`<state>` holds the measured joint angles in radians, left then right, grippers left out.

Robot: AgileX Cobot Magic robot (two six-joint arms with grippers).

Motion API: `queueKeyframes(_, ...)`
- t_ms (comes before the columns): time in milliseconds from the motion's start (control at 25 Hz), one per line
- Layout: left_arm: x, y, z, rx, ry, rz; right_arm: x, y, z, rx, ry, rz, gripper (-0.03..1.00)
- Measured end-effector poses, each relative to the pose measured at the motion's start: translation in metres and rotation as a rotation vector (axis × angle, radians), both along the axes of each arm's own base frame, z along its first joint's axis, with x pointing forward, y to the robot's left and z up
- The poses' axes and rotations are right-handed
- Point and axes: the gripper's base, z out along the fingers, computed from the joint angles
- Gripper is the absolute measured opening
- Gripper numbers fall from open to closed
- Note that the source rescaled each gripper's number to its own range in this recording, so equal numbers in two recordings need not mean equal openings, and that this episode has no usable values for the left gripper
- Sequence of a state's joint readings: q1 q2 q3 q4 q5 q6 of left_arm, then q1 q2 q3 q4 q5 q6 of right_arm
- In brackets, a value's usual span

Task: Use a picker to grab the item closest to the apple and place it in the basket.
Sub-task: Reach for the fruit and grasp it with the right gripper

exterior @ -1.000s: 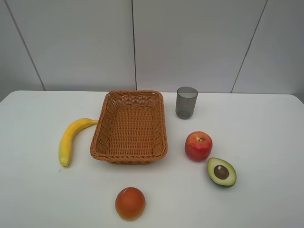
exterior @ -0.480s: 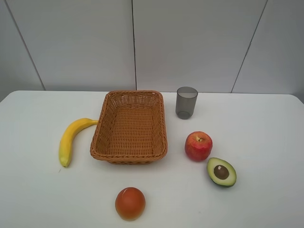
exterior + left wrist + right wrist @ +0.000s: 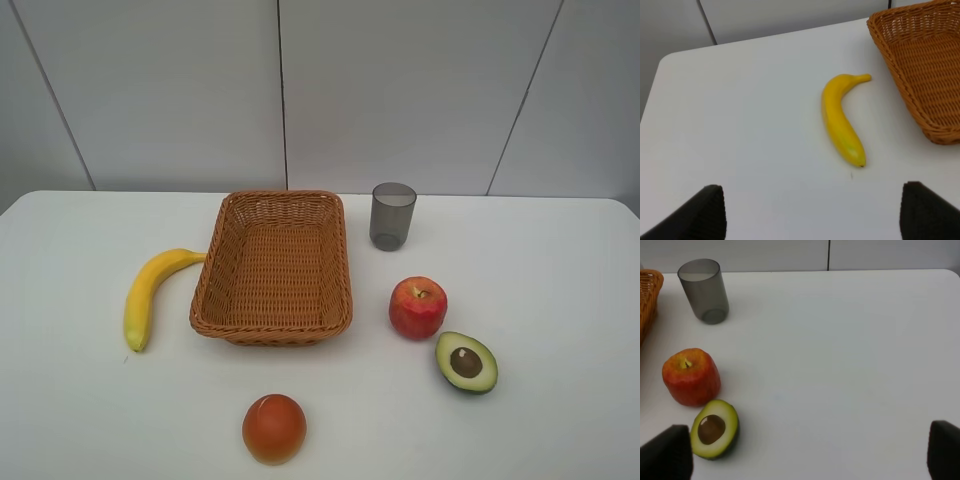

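A red apple (image 3: 418,307) sits to the right of the woven basket (image 3: 272,333). Just in front of it, to its right and nearly touching, lies an avocado half (image 3: 466,362) with its pit facing up. The right wrist view shows the apple (image 3: 691,376) and the avocado half (image 3: 714,428) side by side. My right gripper (image 3: 807,455) is open above bare table, well away from both. My left gripper (image 3: 812,220) is open too, hovering short of the banana (image 3: 840,120). Neither gripper appears in the exterior high view.
A yellow banana (image 3: 145,292) lies left of the basket, whose corner (image 3: 920,65) shows in the left wrist view. A grey cup (image 3: 392,215) stands behind the apple. A round orange-red fruit (image 3: 274,428) sits near the table's front edge.
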<state>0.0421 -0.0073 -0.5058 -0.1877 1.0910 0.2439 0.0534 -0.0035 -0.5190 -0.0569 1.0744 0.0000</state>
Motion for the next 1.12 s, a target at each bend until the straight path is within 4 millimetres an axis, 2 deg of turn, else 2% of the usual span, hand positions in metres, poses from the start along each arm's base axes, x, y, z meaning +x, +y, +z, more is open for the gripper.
queueKeyframes(840, 0.0, 0.0, 0.0, 0.0, 0.0, 0.0, 0.0, 0.0, 0.0, -0.002, 0.001, -0.002, 1.0)
queueKeyframes(960, 0.0, 0.0, 0.0, 0.0, 0.0, 0.0, 0.006, 0.0, 0.003, -0.004, 0.032, -0.002, 1.0)
queueKeyframes(1120, 0.0, 0.0, 0.0, 0.0, 0.0, 0.0, 0.019, 0.001, 0.017, -0.005, 0.093, 0.0, 1.0)
